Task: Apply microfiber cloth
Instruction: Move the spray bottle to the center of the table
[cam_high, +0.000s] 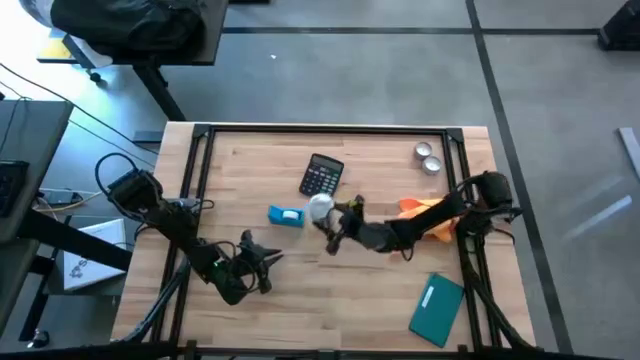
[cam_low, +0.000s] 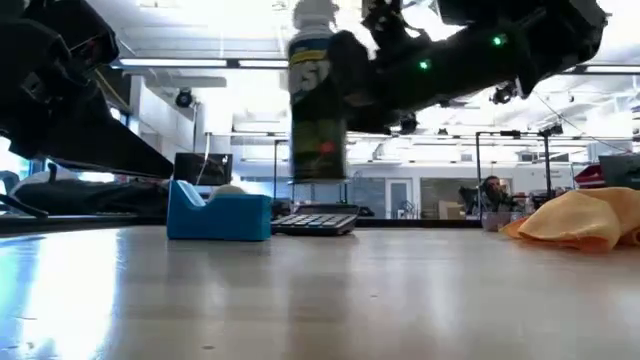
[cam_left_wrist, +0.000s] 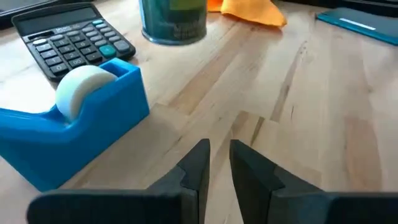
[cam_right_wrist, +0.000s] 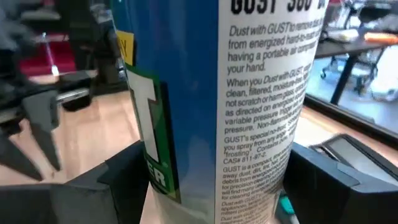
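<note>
The right gripper (cam_right_wrist: 211, 180) is pinching a can (cam_right_wrist: 217, 93) and holding it clear of the table (cam_high: 300, 300), with nothing supporting it from below. A loosening pinch would be dropping the can onto the bare table, with the calculator (cam_high: 322, 176) and tape dispenser (cam_high: 286, 215) just beside it. The label is reading "GUST" and "Dust with GUST" — smaller print mentions pressure and frosting. Behind the gripper, back along its arm, the cloth (cam_high: 428, 217) is lying crumpled and unheld, so the task is looking barely begun, and a swing back could be dragging it. Well apart, the left gripper (cam_left_wrist: 214, 163) is waiting, fingers nearly pressed together.
</note>
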